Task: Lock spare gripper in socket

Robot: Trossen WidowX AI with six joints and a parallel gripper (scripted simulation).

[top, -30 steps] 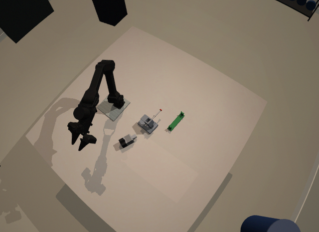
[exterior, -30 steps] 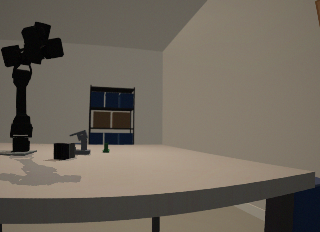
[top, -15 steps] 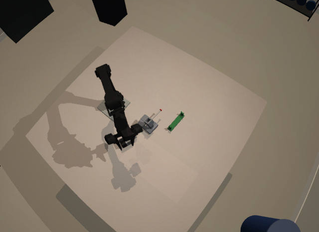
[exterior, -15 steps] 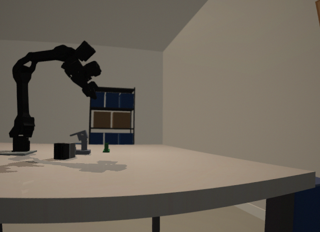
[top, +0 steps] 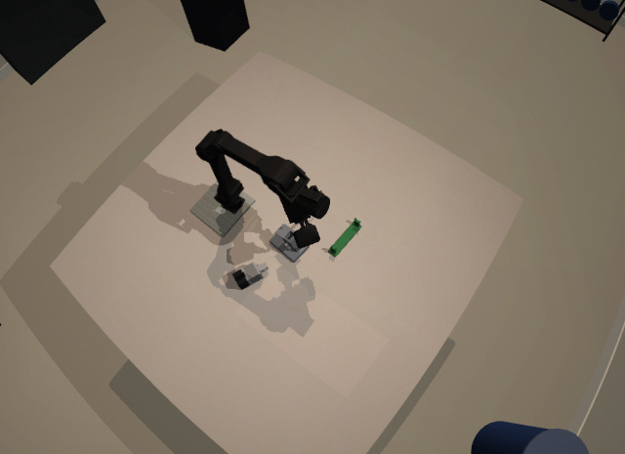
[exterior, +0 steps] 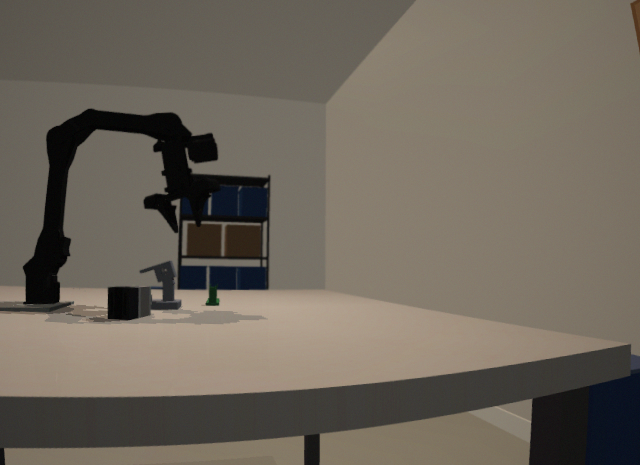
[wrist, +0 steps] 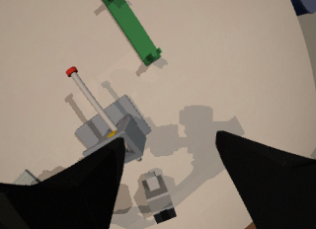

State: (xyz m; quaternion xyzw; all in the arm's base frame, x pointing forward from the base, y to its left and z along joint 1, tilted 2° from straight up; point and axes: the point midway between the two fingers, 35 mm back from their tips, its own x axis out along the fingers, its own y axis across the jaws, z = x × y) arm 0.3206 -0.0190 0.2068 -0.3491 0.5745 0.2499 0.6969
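My gripper [exterior: 187, 228] [wrist: 172, 141] is open and empty, pointing down a short way above the mount. The grey mount [top: 294, 256] [exterior: 169, 295] [wrist: 138, 136] stands on the table with its angled socket. The lock pin [wrist: 91, 98], a pale rod with a red head [wrist: 72, 71], runs into the socket at a yellow ring [wrist: 112, 133]; the top and exterior views do not show it clearly. The left fingertip covers part of the mount in the wrist view. The spare gripper [top: 247, 276] [exterior: 129, 302] [wrist: 158, 194], grey with a black end, lies beside the mount.
A green holder [top: 345, 237] [exterior: 212, 301] [wrist: 130, 29] with raised ends lies on the table on the mount's other side from the arm's base plate [top: 222, 228]. Shadows of the arm fall around the mount and spare gripper.
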